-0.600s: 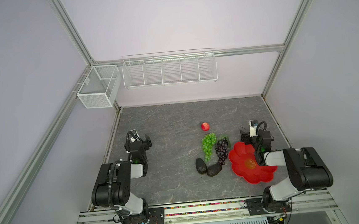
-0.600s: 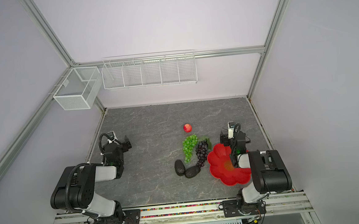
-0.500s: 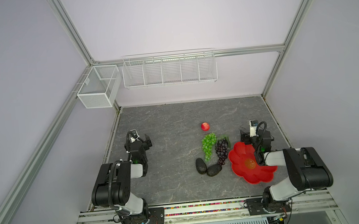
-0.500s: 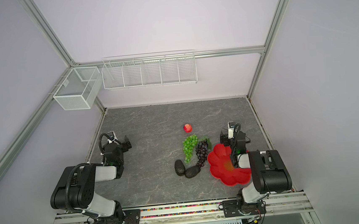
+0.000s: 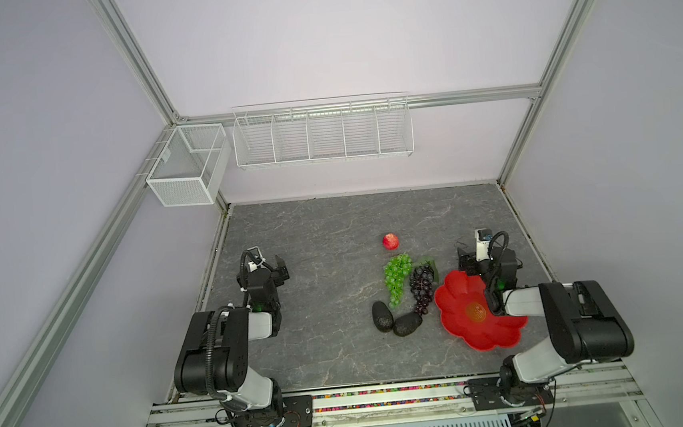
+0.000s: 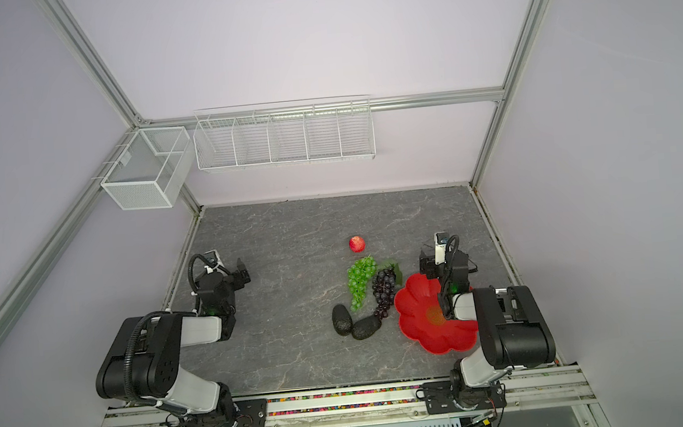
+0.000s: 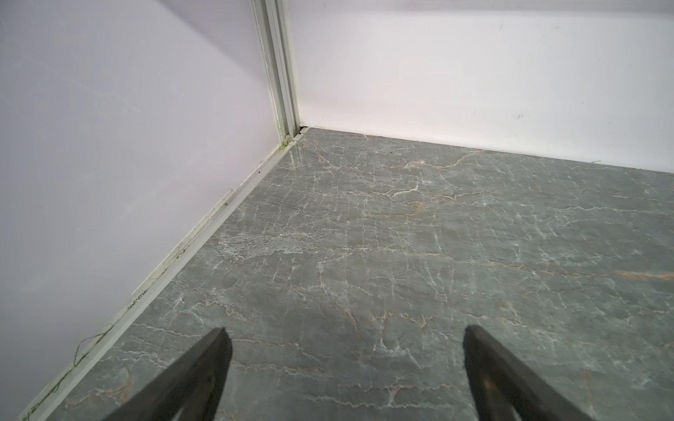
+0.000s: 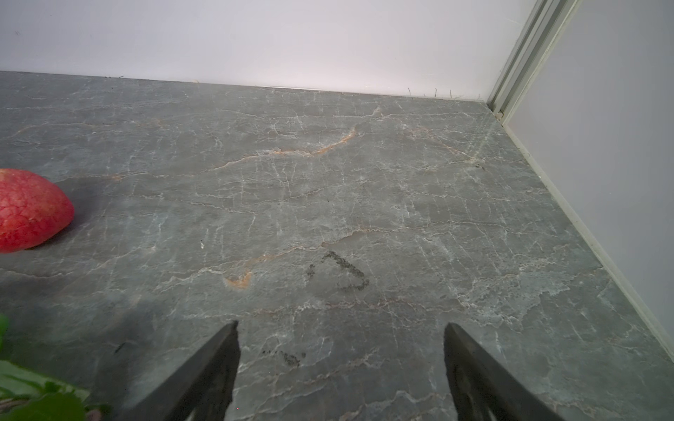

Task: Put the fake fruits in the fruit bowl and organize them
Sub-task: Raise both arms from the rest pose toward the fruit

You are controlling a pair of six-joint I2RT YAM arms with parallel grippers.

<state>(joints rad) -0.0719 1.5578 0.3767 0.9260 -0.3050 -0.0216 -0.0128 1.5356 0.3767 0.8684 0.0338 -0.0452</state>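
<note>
The red scalloped fruit bowl (image 5: pixel 459 305) (image 6: pixel 416 313) lies at the front right, partly under my right arm. Left of it lie the dark purple grape bunch (image 5: pixel 420 287) (image 6: pixel 383 292), the green grape bunch (image 5: pixel 397 277) (image 6: pixel 359 277) and two blackish avocados (image 5: pixel 382 316) (image 5: pixel 407 324). The small red apple (image 5: pixel 390 241) (image 6: pixel 357 243) (image 8: pixel 29 209) sits farther back. My right gripper (image 5: pixel 466 257) (image 8: pixel 341 328) rests open and empty behind the bowl. My left gripper (image 5: pixel 279 269) (image 7: pixel 344 331) rests open and empty at the left, far from the fruits.
Two white wire baskets (image 5: pixel 188 168) (image 5: pixel 323 134) hang on the back and left walls above the grey marble tabletop (image 5: pixel 333 232). Walls and aluminium posts (image 7: pixel 279 73) (image 8: pixel 518 62) close in the table's sides and back. A green leaf (image 8: pixel 40 397) shows near my right gripper.
</note>
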